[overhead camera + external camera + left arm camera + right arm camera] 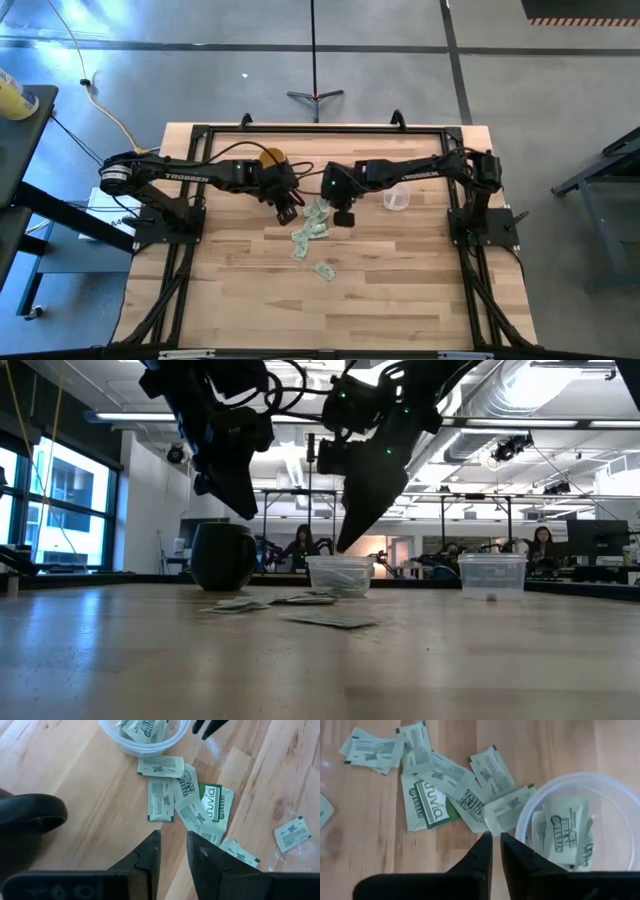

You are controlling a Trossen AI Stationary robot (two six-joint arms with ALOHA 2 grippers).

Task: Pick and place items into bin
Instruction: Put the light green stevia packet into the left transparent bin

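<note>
Several pale green-and-white packets (190,800) lie flat in a loose, overlapping pile on the wooden table; one lies apart (324,270). The clear round bowl (142,745) stands at the pile's far side with a few packets in it (560,832). My left gripper (172,842) hangs above the pile's near-left side, fingers a narrow gap apart with nothing between them. My right gripper (496,839) is shut on nothing, slanting down just above the table beside the bowl's rim (525,820), at the pile's edge.
A dark mug (272,158) stands at the far side behind my left arm. A smaller clear container (396,200) sits to the bowl's right, under my right arm. Bare wood stretches toward the near edge. People sit in the room beyond the table.
</note>
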